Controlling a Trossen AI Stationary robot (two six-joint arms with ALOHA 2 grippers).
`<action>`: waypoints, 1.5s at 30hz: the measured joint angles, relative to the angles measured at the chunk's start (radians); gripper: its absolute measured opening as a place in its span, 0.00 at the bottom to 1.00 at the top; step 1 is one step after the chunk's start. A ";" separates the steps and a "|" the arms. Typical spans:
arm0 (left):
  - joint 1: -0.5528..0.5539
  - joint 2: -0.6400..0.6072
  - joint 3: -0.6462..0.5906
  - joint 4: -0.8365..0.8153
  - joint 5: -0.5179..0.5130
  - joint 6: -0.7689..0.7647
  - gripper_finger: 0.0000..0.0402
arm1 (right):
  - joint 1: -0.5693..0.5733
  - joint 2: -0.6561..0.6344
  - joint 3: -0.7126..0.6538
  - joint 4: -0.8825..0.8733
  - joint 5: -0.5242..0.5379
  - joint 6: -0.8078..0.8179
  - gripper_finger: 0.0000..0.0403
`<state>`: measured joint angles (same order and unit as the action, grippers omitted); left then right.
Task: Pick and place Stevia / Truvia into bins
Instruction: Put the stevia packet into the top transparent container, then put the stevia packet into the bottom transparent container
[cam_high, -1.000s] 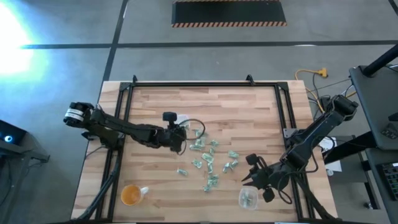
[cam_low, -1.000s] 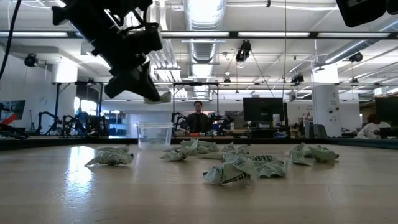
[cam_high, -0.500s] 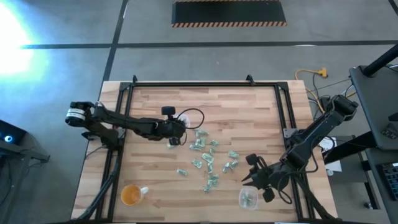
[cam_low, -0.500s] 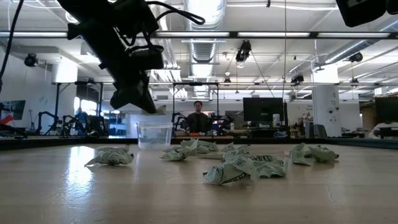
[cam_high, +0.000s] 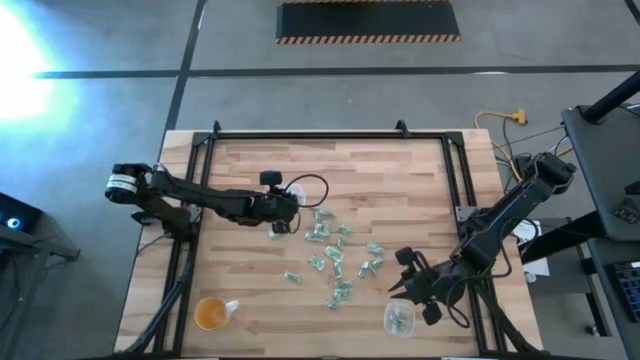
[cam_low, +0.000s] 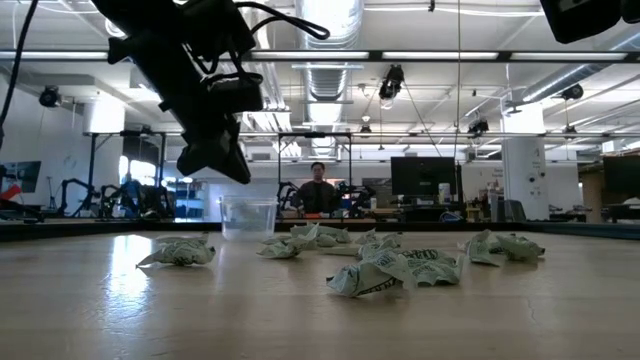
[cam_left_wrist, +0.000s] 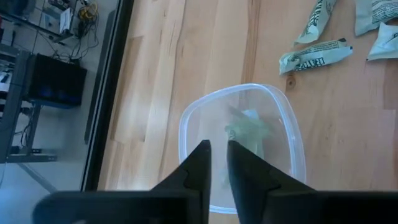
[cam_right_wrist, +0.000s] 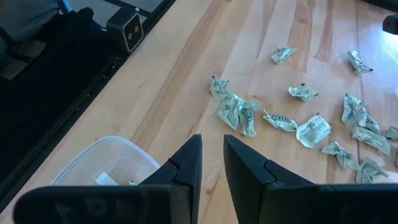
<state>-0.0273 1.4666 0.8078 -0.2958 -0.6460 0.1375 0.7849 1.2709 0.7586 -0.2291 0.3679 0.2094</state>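
Crumpled paper packets (cam_high: 335, 255) beside clear, squarish plastic cup (cam_left_wrist: 241, 146).

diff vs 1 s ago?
The left gripper swung from the packet pile's edge toward the table's far side and now hangs over the left clear cup, where a packet lies; its fingers stand slightly apart. The right gripper, orange cup and loose packets stayed put.

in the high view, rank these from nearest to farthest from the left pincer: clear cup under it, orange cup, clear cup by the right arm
1. The clear squarish plastic cup, directly under the left pincer.
2. The orange-tinted round cup, at the table's front left.
3. The other clear squarish cup, front right beside the right arm.
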 joint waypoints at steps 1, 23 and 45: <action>0.000 0.000 0.000 0.000 0.000 0.000 0.12 | 0.000 0.000 0.000 0.000 0.000 0.000 0.14; -0.002 -0.056 0.004 0.003 -0.022 -0.024 0.20 | -0.212 0.002 -0.066 -0.055 0.217 -0.016 0.14; -0.002 -0.056 0.003 0.004 -0.021 -0.028 0.20 | -0.362 0.002 -0.161 -0.025 0.049 0.129 0.38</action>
<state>-0.0292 1.4109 0.8112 -0.2921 -0.6666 0.1097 0.4232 1.2728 0.5971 -0.2538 0.4171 0.3382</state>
